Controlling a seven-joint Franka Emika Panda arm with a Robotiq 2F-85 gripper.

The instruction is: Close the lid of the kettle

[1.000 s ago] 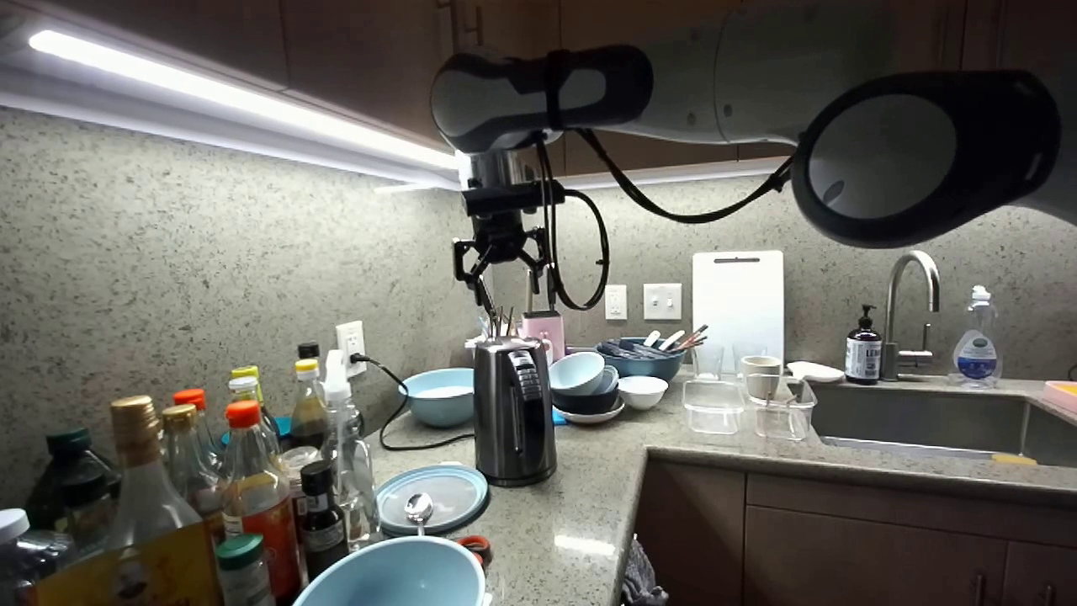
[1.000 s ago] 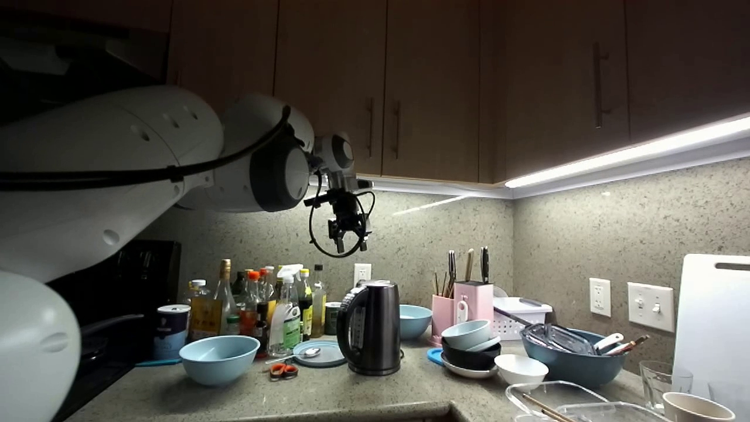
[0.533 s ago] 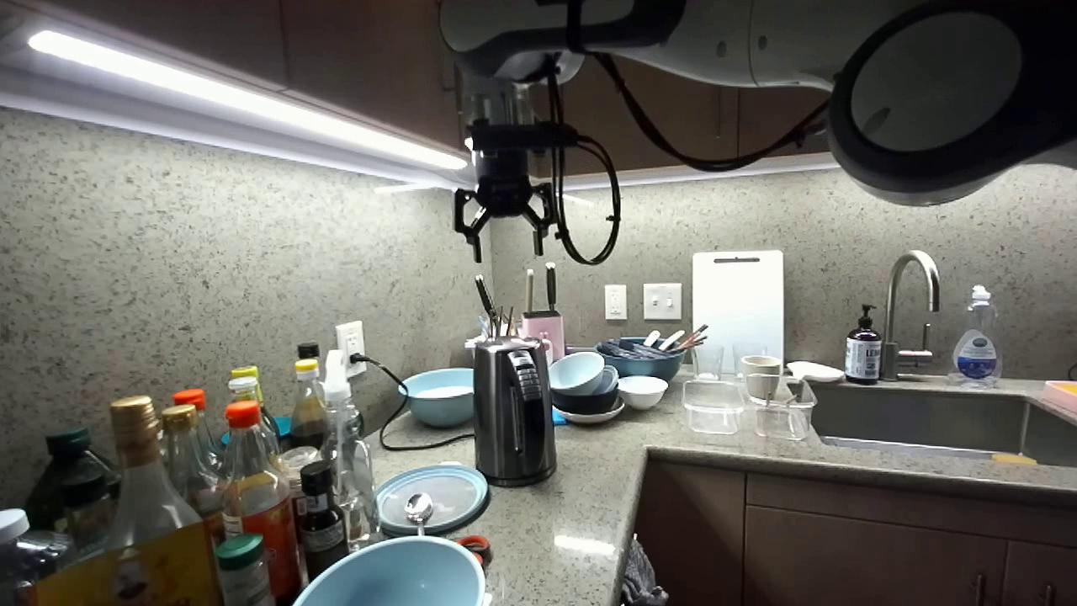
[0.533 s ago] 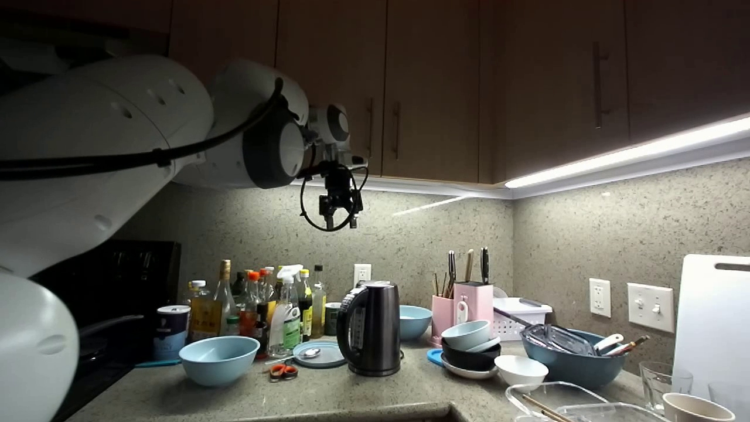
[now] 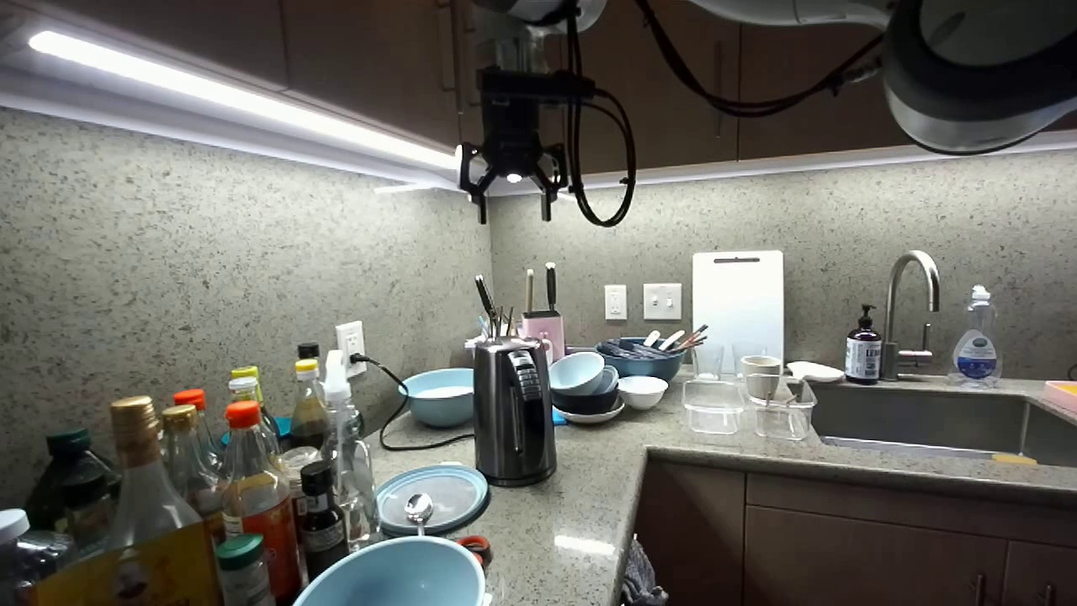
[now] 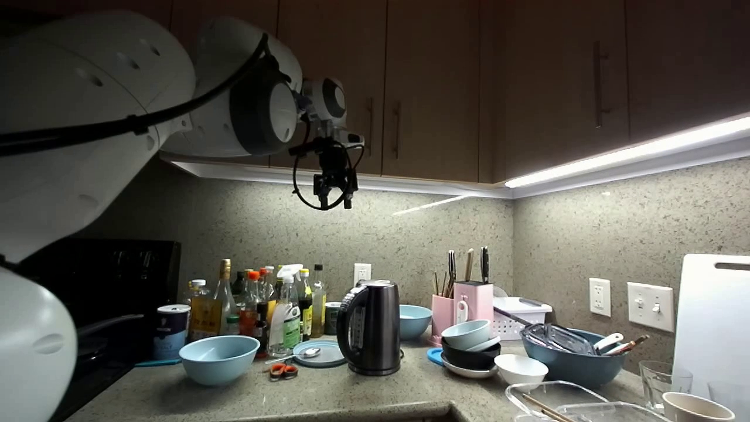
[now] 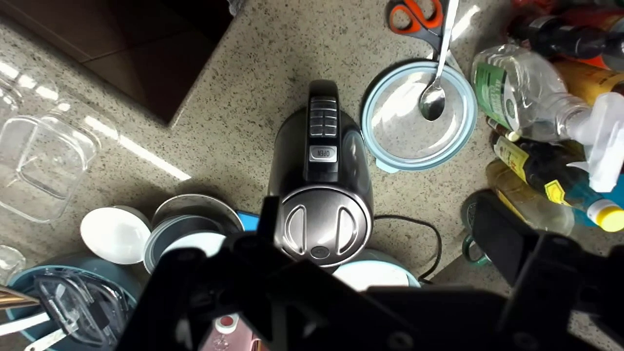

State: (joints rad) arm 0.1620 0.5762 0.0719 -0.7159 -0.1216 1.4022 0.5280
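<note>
The kettle is a dark grey metal cylinder standing upright on the counter, with a black side handle; it also shows in an exterior view and the wrist view. Its lid is a round grey disc lying flat inside the top rim, shut; part of its edge is hidden by a finger in the wrist view. My gripper hangs well above the kettle, fingers pointing down. It also shows in an exterior view. The fingers are spread apart with nothing between them, and touch nothing.
Upper cabinets are close to the arm. Several bottles stand beside the kettle. A plate-like lid with a spoon and a blue bowl are near. A pink knife block and stacked bowls stand at the other side.
My gripper has risen up and a little sideways, away from the kettle, and the arm has lifted with it. The fingers stay apart. The kettle and its shut lid have not moved.
</note>
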